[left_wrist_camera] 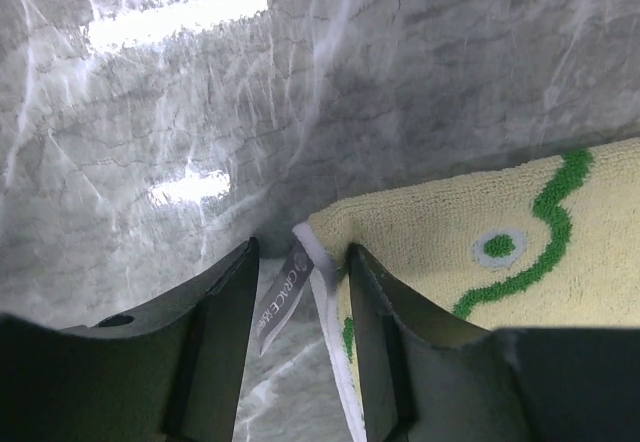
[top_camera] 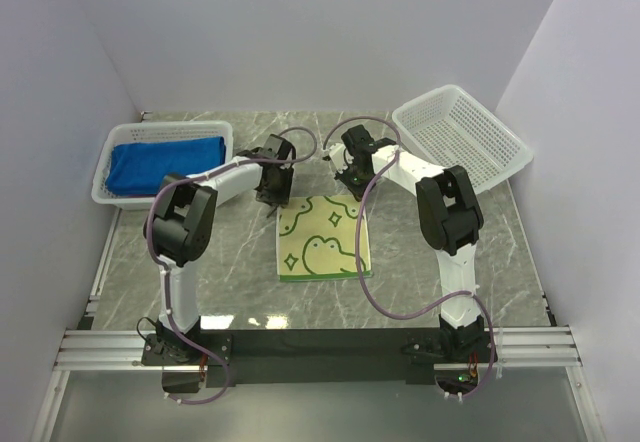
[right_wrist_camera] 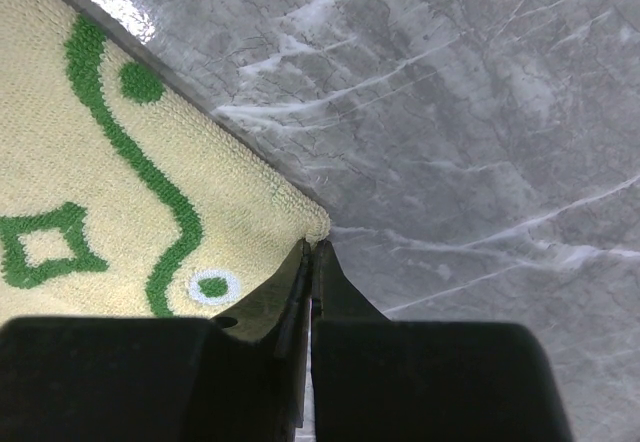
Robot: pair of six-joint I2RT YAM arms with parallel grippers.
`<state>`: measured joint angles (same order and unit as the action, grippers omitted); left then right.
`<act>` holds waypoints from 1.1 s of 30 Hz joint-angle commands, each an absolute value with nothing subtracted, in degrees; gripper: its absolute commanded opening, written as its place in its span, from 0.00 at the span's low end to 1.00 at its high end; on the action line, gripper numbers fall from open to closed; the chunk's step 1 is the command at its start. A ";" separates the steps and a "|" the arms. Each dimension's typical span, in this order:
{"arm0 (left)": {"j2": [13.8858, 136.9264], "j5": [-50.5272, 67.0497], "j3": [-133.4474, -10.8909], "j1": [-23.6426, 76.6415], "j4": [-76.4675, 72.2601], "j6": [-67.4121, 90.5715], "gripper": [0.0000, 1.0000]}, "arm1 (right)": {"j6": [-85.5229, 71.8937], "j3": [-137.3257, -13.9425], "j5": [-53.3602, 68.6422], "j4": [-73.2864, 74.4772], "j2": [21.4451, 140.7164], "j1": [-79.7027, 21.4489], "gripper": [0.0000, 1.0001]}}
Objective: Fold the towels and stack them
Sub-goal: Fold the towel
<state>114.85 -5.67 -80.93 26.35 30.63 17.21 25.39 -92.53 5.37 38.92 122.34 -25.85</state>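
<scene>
Overhead view. A pale yellow towel with green motifs lies flat at the centre of the grey marble-patterned table, its top edge toward the two grippers. A blue towel sits folded inside the white basket at the upper left of the frame. A second white basket, tilted, stands at the upper right. The left gripper is at the yellow towel's upper-left corner. The right gripper is at its upper-right corner.

Left wrist view. The left gripper has its jaws partly apart, at a middling width. The yellow towel fills the lower right of the frame, and its white-hemmed corner reaches into the gap, close against the right-hand finger. A grey woven label sewn to that corner lies between the fingers. The jaws straddle the corner without pressing on it.

Right wrist view. The right gripper has its jaws brought fully together, with no gap visible. Their tips meet the corner of the yellow towel, which spreads across the left of the frame. Whether any cloth is pinched between them cannot be told. Bare table occupies the right of the frame.
</scene>
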 commanded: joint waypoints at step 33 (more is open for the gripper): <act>122.87 1.85 -82.80 23.29 30.85 12.57 0.29 | 26.19 -90.70 4.13 41.22 122.52 -26.90 0.00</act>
